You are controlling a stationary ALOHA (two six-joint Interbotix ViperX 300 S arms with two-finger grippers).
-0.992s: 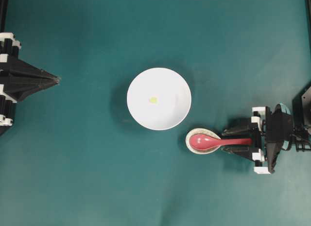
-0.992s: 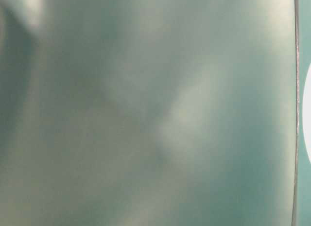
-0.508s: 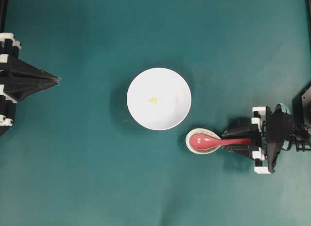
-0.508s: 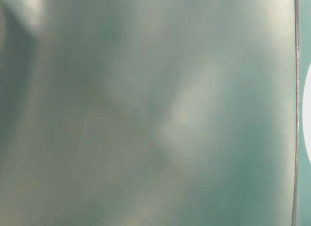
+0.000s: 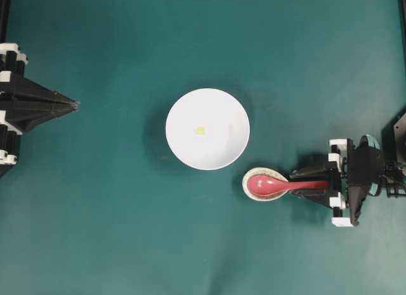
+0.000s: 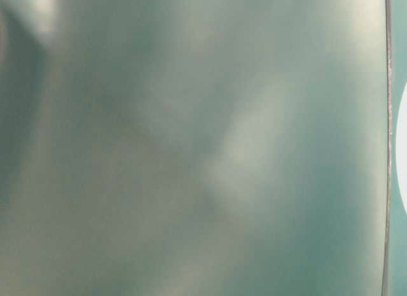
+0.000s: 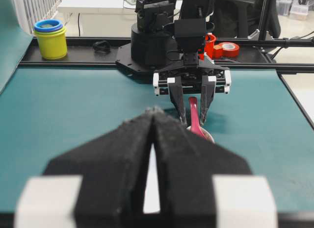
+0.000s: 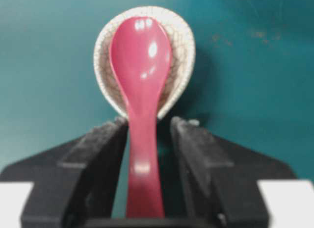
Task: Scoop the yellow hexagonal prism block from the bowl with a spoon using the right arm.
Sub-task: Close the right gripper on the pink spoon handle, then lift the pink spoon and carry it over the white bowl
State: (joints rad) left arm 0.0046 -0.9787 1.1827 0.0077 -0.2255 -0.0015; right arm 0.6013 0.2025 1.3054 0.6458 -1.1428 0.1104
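Observation:
The yellow hexagonal prism block [image 5: 200, 131] lies inside the white bowl [image 5: 222, 111] at mid-table, left of its centre. The pink-red spoon [image 5: 266, 184] rests with its scoop in the speckled spoon rest [image 5: 248, 178], handle pointing right. My right gripper [image 5: 301, 185] is open, with one jaw on each side of the handle. In the right wrist view the spoon [image 8: 141, 66] runs between the jaws of the gripper [image 8: 149, 121], and a gap shows on the right side. My left gripper [image 5: 75, 104] is shut and empty at the far left.
The spoon rest [image 8: 184, 46] sits just right of and below the bowl. Beyond the table's far edge in the left wrist view stand stacked yellow and blue cups [image 7: 50, 38] and tape rolls [image 7: 228, 47]. The table-level view is a teal blur.
My right gripper's jaws have drawn a little closer around the spoon handle. The spoon, bowl, block and left arm have not moved.

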